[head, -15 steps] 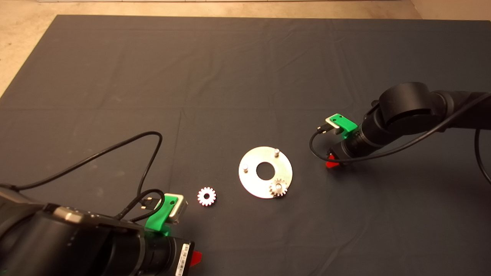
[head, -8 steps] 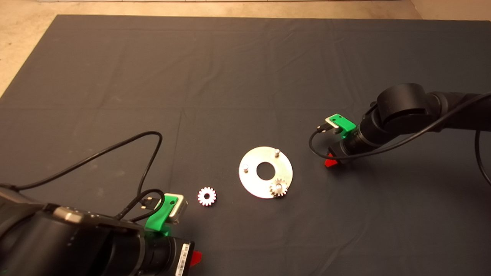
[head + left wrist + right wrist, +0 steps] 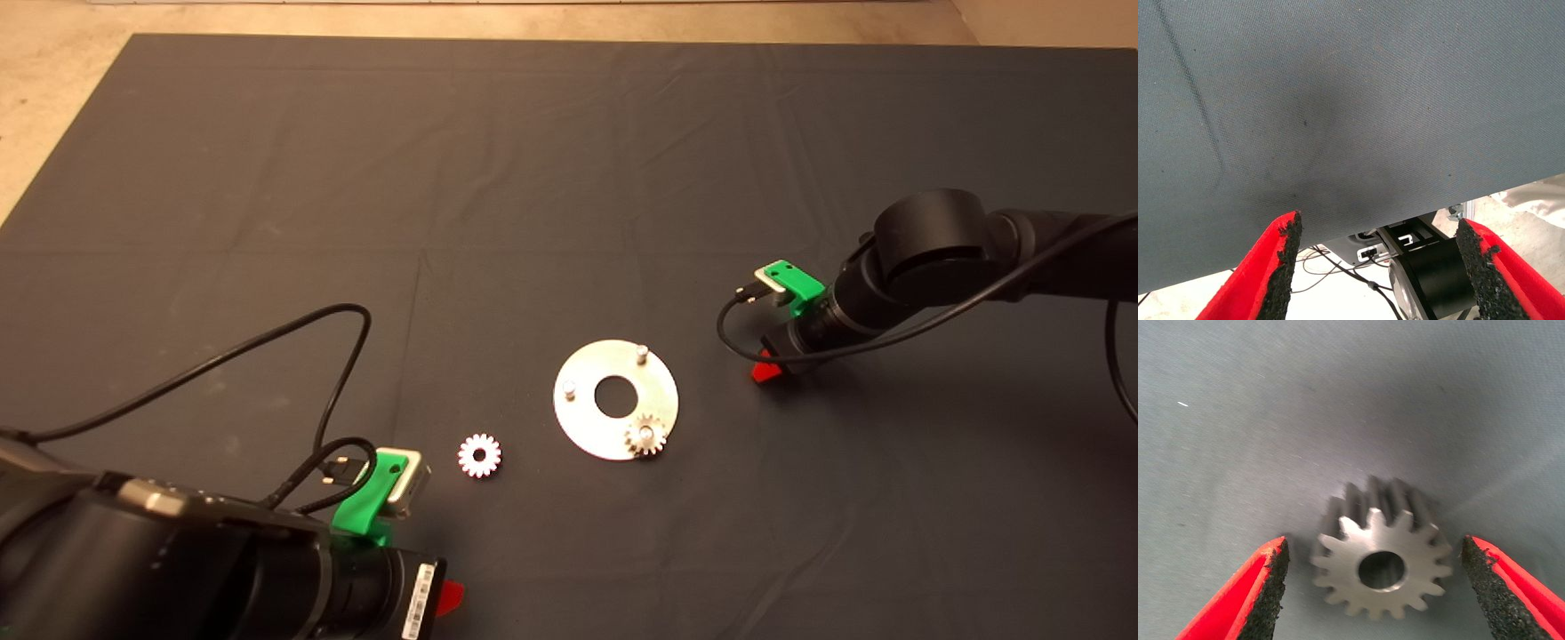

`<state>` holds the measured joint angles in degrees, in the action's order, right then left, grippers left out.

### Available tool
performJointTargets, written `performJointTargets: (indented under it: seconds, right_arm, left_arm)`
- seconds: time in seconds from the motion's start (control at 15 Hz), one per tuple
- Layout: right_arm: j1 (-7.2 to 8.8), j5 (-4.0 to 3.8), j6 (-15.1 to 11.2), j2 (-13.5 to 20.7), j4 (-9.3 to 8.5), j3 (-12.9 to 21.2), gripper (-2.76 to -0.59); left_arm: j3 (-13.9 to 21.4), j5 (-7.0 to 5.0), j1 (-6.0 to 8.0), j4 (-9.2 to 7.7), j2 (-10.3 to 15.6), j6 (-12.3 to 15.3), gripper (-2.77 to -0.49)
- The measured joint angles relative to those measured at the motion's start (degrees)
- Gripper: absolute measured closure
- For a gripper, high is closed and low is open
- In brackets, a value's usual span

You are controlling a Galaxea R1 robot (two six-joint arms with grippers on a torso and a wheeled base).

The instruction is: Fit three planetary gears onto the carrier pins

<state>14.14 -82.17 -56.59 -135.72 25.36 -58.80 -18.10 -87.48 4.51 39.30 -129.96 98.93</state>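
Right wrist view: right gripper (image 3: 1375, 587) spread wide around a gear (image 3: 1379, 560), unheld; head view hides it, right of disc (image 3: 615, 399).

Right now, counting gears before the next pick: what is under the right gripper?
A gear lies flat on the mat between the open right gripper fingers. From overhead the arm covers it.

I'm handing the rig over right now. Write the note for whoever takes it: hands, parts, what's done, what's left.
Right hand: open, low over the mat right of the carrier disc, fingers either side of a loose gear, not gripping it yet.
Left hand: open, empty, parked at the mat's lower left.
Done: one gear sits on the disc's near pin.
Left: two bare pins. Second loose gear lies left of the disc.
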Motion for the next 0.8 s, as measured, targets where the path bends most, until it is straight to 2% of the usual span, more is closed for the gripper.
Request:
performJointTargets:
  seconds: [0.13,0.27,0.53,0.8]
  right_arm:
    - [0.00,0.42,0.0,0.0,-0.01,0.0,-1.86]
    - [0.02,1.42,0.0,0.0,0.00,0.0,-1.86]
    - [0.02,1.47,0.0,0.2,-0.01,-0.2,-1.58]
    - [0.05,1.47,0.0,0.3,-0.01,-0.3,-1.43]
  left_arm:
    - [0.0,0.00,0.00,0.00,0.0,0.0,-1.62]
    - [0.0,0.00,0.00,0.01,0.0,0.0,-1.62]
    - [0.0,0.01,0.00,0.01,0.0,0.0,-1.62]
    - [0.0,0.00,0.00,0.01,0.0,0.0,-1.62]
